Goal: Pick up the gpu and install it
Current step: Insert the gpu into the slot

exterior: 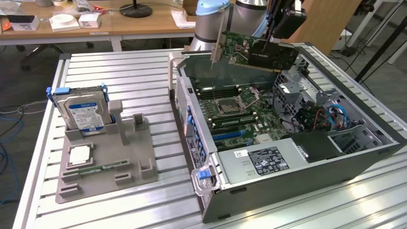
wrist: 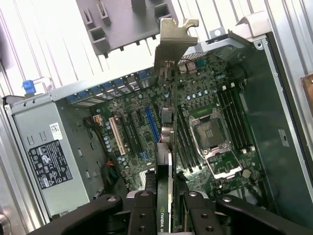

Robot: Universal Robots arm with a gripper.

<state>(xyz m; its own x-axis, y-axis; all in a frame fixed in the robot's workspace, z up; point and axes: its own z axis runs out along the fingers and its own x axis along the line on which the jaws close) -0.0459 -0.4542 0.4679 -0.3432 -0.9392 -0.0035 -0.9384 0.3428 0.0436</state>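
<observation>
The gpu [exterior: 254, 50], a green card with a black cooler block and a long silver end bracket, hangs in the air over the far end of the open computer case [exterior: 190, 119]. My gripper [exterior: 275, 40] is shut on its cooler end from above. From the wrist, the gpu [wrist: 168, 147] appears edge-on, pinched between the black fingers [wrist: 144, 213], its silver bracket [wrist: 172, 41] pointing away from the camera. Below it lies the motherboard [wrist: 205, 127] with a blue slot [wrist: 151, 122] and black slots beside it. The card is well clear of the board.
On the exterior view's left, a grey holder [exterior: 105, 162] carries a blue-labelled hard drive [exterior: 79, 112], a processor [exterior: 79, 155] and a memory stick [exterior: 105, 167]. Inside the case sit a power supply [exterior: 264, 160], a drive cage [exterior: 296, 83] and cables [exterior: 330, 117]. Desks stand behind.
</observation>
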